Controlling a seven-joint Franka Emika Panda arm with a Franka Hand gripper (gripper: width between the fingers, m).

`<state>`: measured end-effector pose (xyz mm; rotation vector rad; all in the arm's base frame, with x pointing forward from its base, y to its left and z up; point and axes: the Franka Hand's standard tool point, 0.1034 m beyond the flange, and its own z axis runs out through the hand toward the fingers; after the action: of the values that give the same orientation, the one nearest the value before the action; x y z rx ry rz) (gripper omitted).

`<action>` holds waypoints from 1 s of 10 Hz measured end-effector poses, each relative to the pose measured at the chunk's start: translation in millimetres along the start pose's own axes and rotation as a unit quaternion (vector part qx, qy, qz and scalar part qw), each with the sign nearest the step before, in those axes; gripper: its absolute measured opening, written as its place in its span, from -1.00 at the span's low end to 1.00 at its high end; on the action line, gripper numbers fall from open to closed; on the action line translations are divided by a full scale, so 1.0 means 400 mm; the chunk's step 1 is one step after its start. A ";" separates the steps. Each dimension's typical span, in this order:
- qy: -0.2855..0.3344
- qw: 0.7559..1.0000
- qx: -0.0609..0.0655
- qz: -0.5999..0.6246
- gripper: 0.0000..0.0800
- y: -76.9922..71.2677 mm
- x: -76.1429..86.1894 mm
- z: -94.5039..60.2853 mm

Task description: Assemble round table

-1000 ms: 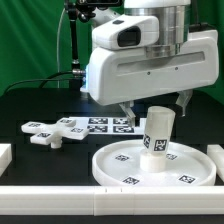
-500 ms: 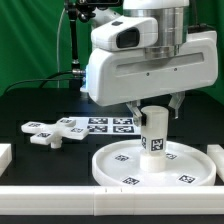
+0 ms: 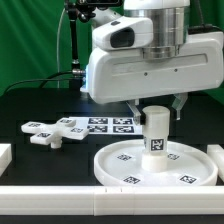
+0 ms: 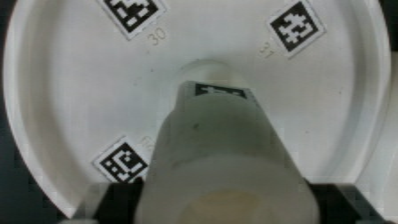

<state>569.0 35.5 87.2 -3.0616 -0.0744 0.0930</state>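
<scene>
- Exterior view: the large rimmed round disc lies on the black table, just behind the white border rail.
- The short thick cylinder leg stands upright on the disc, near its middle and a little toward twelve o'clock, with a tag facing the camera.
- The gripper hangs straight over the leg, one finger at three o'clock of the leg's top and one at nine.
- The four-armed cross base lies flat at nine o'clock of the disc, apart from it.
- The marker board lies at eleven o'clock of the disc.
- Wrist view: the leg runs down to the disc's floor between the tags.
- A dark pad lies against each side of the leg, so the pincer seems narrowed onto it and gripping it.
</scene>
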 end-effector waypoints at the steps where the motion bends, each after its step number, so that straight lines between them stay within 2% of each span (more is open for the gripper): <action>1: 0.005 0.998 0.000 0.060 0.02 0.001 0.003 0.000; 4: 0.032 0.971 0.006 0.236 0.02 0.010 0.009 0.000; 6: 0.041 0.928 0.015 0.371 0.02 0.009 -0.001 0.002; 7: 0.045 0.885 0.032 0.463 0.02 0.003 -0.013 0.006; 9: 0.042 0.863 0.041 0.501 0.02 -0.003 -0.018 0.007; 10: 0.039 0.844 0.046 0.532 0.02 -0.004 -0.018 0.007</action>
<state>561.5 37.0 84.8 -2.5836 1.5524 0.0265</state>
